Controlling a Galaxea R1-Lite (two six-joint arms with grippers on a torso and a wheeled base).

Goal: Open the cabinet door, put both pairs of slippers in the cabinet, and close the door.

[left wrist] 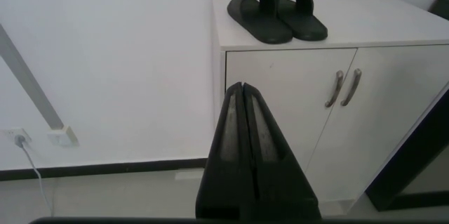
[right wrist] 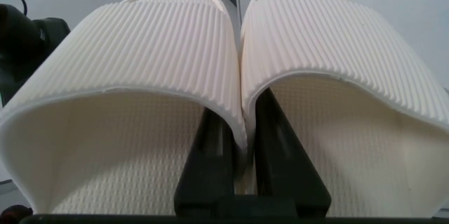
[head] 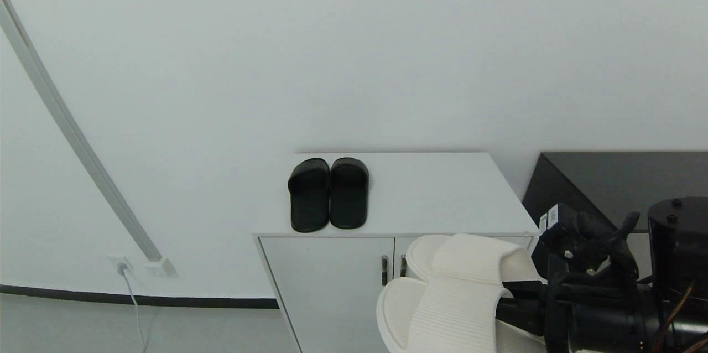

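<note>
Wall: a plain white wall [head: 354,54] is seen behind everything, crossed by a slanting grey cable duct [head: 72,126].
Furniture: a low white cabinet [head: 442,192] is set against the wall, and both of its doors [head: 326,286] are shut.
Side: a black surface [head: 619,176] is placed just beside the cabinet on the right.
White pair: the ribbed white slippers [head: 453,292] are held in the air, side by side, in front of the right door.
Black pair: the black slippers [head: 328,193] are laid side by side on the left part of the cabinet top.
Right arm: the right gripper [right wrist: 243,157] is clamped on the touching inner edges of the white slippers.
Left arm: the left gripper [left wrist: 242,90] is pressed closed with nothing held, well apart from the cabinet front.
Fittings: two upright metal handles [head: 392,269] are mounted where the doors meet.
Power: a socket [head: 119,264] with a plugged cable is fixed low on the wall.
</note>
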